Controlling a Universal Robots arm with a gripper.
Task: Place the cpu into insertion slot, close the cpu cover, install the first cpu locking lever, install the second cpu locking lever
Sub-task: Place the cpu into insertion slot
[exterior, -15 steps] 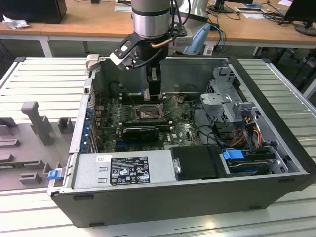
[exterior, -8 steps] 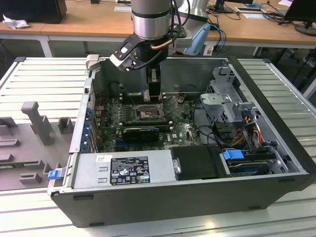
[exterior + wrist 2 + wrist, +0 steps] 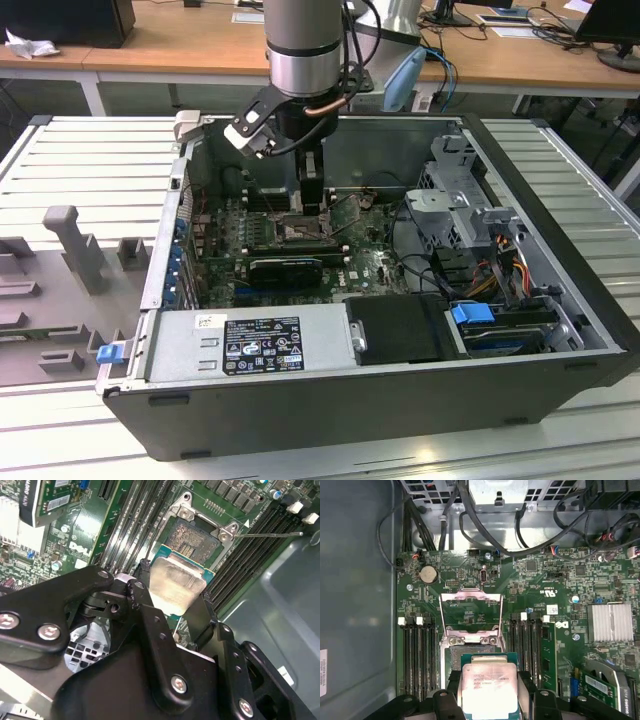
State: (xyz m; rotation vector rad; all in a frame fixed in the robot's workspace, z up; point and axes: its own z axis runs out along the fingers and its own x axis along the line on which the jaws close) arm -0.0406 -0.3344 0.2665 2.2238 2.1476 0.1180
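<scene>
While the gripper (image 3: 175,585) grips the chip (image 3: 487,692) by its edges just above the socket (image 3: 192,539), any misalignment could likely bend pins or jam a corner.

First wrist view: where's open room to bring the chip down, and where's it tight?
The open socket, bordered by the raised cover and memory slots each side, is free beside the chip held in the gripper. The bare grey case panel is open too. Past the cover, cables crowd in.
</scene>
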